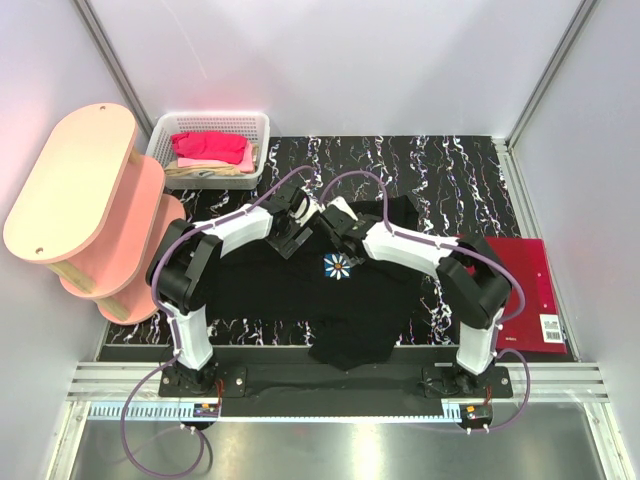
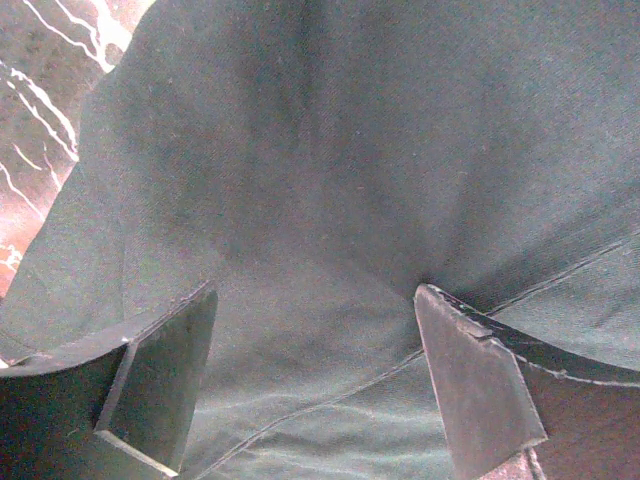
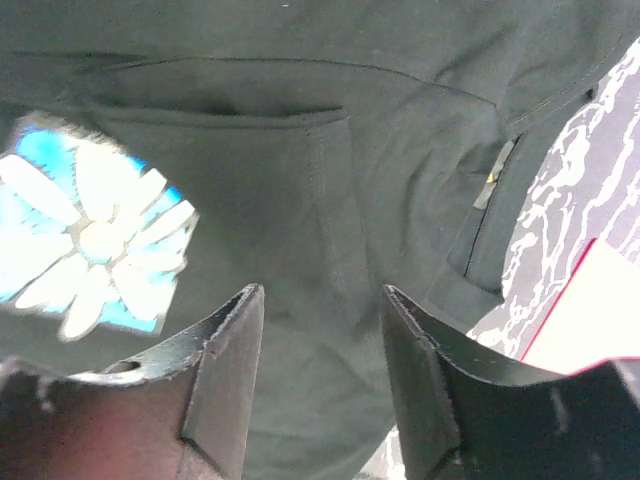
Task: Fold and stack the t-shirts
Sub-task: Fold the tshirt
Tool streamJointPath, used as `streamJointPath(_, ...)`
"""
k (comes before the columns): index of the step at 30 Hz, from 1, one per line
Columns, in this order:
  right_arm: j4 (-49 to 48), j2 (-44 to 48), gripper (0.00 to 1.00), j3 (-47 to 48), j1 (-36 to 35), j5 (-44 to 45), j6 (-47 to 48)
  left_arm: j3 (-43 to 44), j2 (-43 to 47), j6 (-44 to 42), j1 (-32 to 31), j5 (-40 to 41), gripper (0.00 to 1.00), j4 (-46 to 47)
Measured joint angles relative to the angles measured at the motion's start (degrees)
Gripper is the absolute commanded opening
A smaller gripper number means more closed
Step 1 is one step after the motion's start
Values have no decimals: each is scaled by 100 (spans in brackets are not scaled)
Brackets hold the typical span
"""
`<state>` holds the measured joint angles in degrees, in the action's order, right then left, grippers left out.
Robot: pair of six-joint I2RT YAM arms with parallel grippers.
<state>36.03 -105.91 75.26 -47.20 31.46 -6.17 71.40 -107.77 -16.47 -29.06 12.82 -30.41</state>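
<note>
Though crumpled, pink t-shirt [image 1: 208, 148] inside basket [image 1: 215, 117]

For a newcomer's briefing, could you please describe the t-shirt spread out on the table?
Start at the black marbled table; spread across its middle lies the black t-shirt. Unlike the pink shirt in the white basket at the far left corner, it carries a small white-and-blue daisy print.
</note>
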Motion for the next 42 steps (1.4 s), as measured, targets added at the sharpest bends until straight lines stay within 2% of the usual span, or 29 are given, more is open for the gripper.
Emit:
streamJointPath(14, -315, -732, 50, -4, -2, 192, 118, 15, 0, -2, 0, 4, 86, -57)
streamJointPath(34, -321, -63, 53, -772, -116, -111, -415, 90, -46, -4, 0, 4, 86, -153)
streamJointPath(41, -273, -190, 42, -697, -129, -33, -479, 90, -46, -4, 0, 4, 86, -155)
streamJointPath(42, -256, -273, 38, -634, -129, 4, -485, 90, -46, -4, 0, 4, 86, -155)
